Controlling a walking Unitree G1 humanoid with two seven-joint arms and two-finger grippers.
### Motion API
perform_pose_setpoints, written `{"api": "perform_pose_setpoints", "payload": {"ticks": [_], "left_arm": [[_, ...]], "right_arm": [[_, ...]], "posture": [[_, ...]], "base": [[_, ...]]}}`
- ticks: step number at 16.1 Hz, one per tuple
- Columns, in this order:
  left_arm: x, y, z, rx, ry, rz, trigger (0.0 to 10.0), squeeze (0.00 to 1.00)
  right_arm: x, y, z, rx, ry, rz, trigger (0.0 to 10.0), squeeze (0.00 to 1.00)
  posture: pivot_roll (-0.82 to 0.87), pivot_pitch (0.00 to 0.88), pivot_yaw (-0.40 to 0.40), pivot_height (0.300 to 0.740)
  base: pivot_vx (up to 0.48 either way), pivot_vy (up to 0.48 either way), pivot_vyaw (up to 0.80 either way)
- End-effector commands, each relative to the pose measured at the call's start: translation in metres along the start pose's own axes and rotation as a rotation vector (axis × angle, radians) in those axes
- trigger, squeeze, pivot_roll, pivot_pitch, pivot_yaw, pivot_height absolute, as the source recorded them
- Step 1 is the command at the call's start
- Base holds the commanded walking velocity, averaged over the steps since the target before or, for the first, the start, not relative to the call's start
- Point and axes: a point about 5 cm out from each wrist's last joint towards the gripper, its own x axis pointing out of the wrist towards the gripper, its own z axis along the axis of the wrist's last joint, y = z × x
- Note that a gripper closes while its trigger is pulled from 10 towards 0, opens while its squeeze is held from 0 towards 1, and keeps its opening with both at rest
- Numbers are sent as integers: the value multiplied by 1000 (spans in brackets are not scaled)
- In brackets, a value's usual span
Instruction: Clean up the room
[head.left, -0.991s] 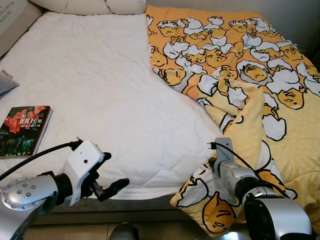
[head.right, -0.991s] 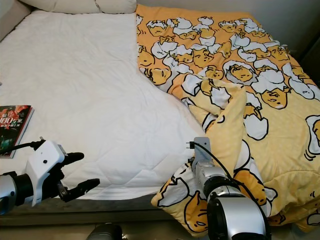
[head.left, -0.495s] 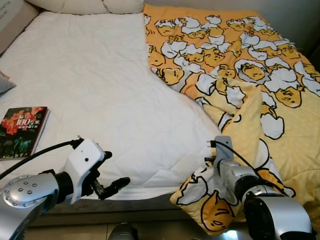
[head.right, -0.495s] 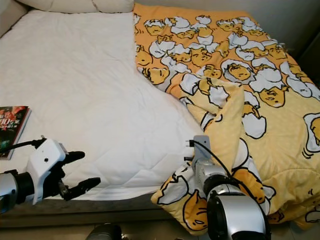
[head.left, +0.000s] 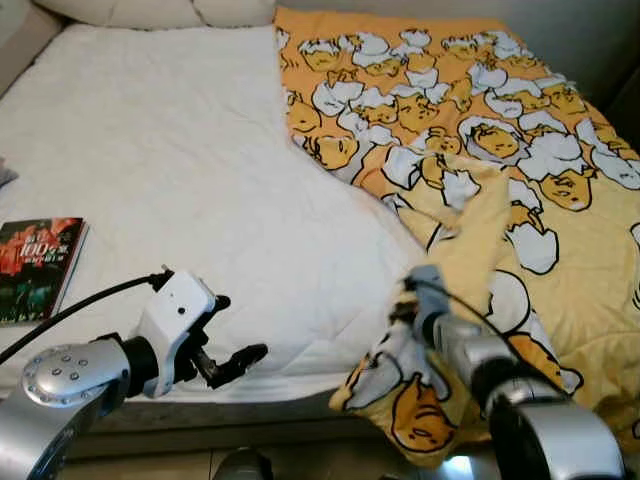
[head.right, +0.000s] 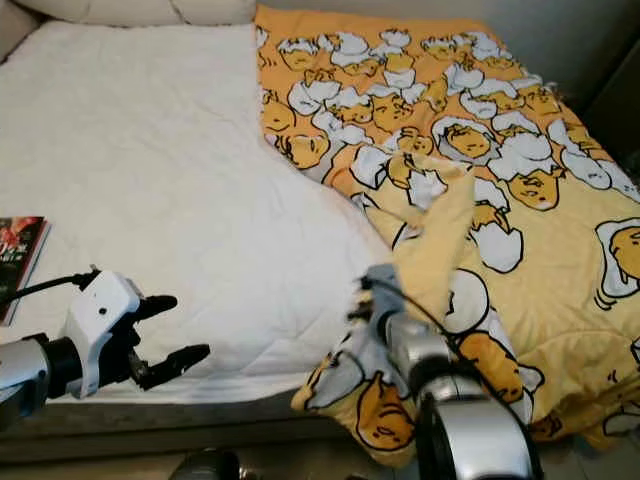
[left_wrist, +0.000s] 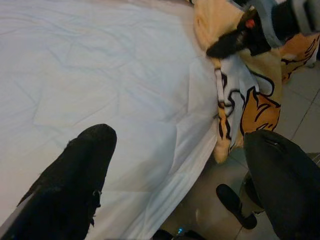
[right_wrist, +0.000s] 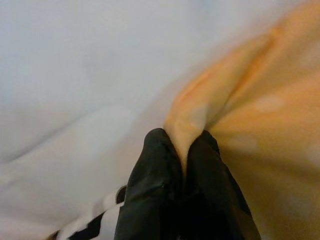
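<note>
The right gripper (right_wrist: 182, 150) has its two black fingers pressed together on a fold of the yellow cartoon-print blanket (head.left: 470, 130), pinching it at the blanket's folded-over edge near the foot edge of the bed. The blanket covers the right half of the bed, its lower corner hanging over the foot edge. The left gripper (head.left: 232, 345) hovers with fingers spread over the foot edge of the white mattress cover (head.left: 170, 160), holding nothing. A book (head.left: 35, 270) lies near the bed's left edge. Pillows (head.left: 150, 12) sit at the head.
</note>
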Motion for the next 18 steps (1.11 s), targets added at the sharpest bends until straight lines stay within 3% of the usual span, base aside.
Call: {"api": "perform_pose_setpoints", "payload": {"ticks": [1,4,5,7,8,9,10,11,12,13,14,18], "left_arm": [[1,-2,1,5,-8,-1,10000,0],[2,-4,0,4,-9,-20,10000,0],[2,-5,-1,7,-6,-29,10000,0],[2,-5,-1,9,-4,-30,10000,0],[2,-3,-1,14,-6,-28,10000,0],[2,-2,-1,16,-6,-29,10000,0],[3,-1,-1,17,-5,-29,10000,0],[3,-1,-1,18,-4,-30,10000,0],[3,-1,-1,20,-4,-31,10000,0],[4,0,0,23,-5,-32,10000,0],[5,1,1,28,-6,-32,10000,0],[6,3,1,34,-6,-27,10000,0]], "right_arm": [[-5,3,-5,-78,-23,148,0,0],[-37,0,-42,-286,-4,429,0,0],[-49,-1,-56,-352,5,476,0,0],[-57,0,-64,-380,7,503,0,0],[-81,7,-98,-509,101,613,0,0],[-86,8,-111,-582,146,618,0,0],[-86,7,-116,-595,159,600,0,0],[-84,6,-120,-600,160,556,3216,0],[-81,4,-121,-592,154,508,8784,0],[-76,3,-117,-519,132,457,10000,106],[-66,3,-108,-431,76,397,10000,1000],[-61,-4,-93,-403,-26,351,10000,1000]], "posture": [[278,62,-63,740],[264,40,-64,740],[262,35,-64,740],[260,29,-62,740],[260,23,-58,740],[260,18,-53,740],[260,18,-53,740],[260,17,-52,740],[260,16,-51,740],[262,15,-51,740],[261,18,-50,740],[257,17,-49,740]], "base": [[0,0,0],[0,0,0],[0,0,0],[0,0,0],[0,0,0],[0,0,0],[0,0,0],[0,0,0],[0,0,0],[0,0,0],[0,0,0],[0,0,0]]}}
